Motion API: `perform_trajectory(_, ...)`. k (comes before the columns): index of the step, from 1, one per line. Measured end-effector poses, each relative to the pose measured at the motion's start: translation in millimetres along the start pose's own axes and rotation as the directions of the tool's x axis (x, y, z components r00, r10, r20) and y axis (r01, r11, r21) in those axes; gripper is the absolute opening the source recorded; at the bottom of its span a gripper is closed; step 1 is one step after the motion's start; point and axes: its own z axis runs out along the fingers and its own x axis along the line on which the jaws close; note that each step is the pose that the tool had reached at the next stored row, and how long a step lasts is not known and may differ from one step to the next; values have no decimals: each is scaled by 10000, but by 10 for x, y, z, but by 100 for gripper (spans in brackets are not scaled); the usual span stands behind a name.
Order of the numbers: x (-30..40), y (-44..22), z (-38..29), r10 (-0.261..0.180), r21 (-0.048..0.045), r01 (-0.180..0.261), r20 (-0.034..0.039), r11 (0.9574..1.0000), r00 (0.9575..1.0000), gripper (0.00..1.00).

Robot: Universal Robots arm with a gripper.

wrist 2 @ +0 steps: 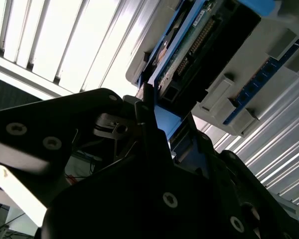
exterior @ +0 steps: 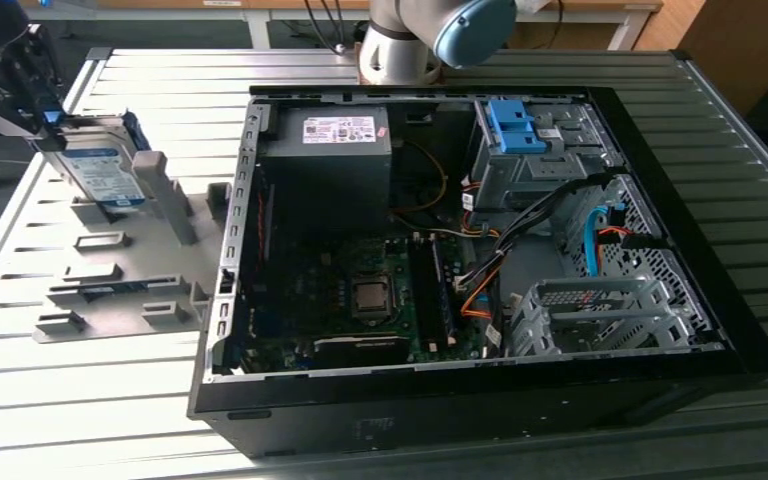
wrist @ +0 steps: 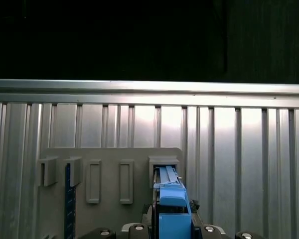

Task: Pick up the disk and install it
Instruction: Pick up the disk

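Gripper (exterior: pixel 51 122) pointing straight down, low at the exterior view's left edge, clamped on the disk (exterior: pixel 101 168) at the grey rack (exterior: pixel 124 290)

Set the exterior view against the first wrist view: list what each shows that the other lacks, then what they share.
Exterior view adds: the open computer case and the arm's base. First wrist view adds: the disk's blue edge end-on, in the rack's end slot. Shared: disk, grey rack, ribbed table.
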Motion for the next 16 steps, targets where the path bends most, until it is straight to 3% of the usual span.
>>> perform_trajectory(16, -3, 5, -187, 0, -1, 0, -1, 10000, 10000, 36)
